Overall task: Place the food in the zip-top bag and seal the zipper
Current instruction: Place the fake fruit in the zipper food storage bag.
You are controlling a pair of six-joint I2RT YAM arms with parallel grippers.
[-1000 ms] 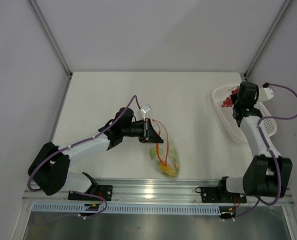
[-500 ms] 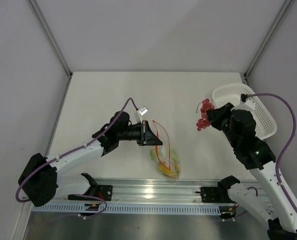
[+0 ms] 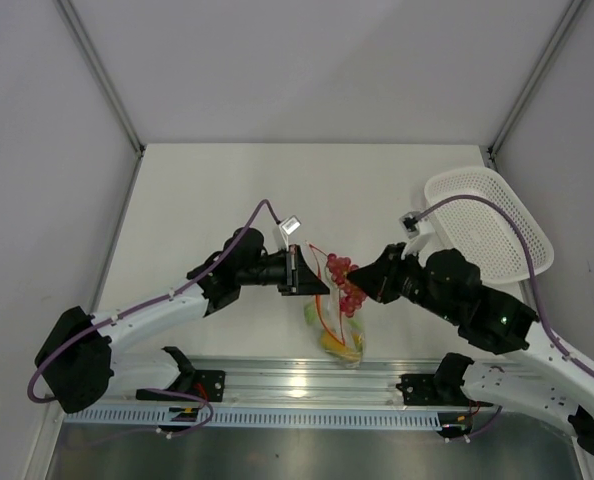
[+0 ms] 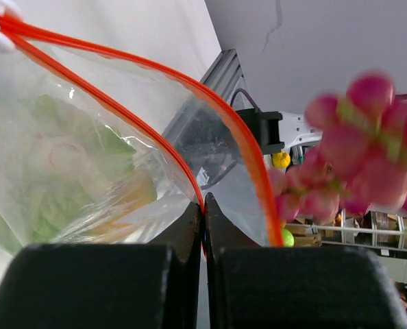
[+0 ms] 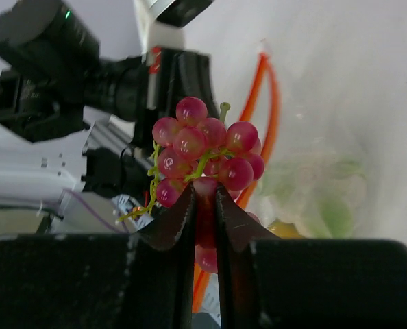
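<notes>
L gripper (image 4: 203,205) jaws shut on zipper (image 4: 258,175) of zip-top bag (image 3: 342,325). R gripper (image 5: 205,199) jaws pinch grape bunch (image 3: 345,283), at bag's 12 o'clock.

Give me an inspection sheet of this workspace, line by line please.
Surface: white table, no stains seen.
Job's things: zip-top bag, mouth open, green and yellow food inside; grape bunch held close by its mouth.
Clutter: white mesh basket, nothing seen inside.
Grippers: left gripper shut on the bag's rim; right gripper shut on the grape bunch.
Cables: purple cables along both arms.
Surroundings: grey walls, metal rail at the near edge.
</notes>
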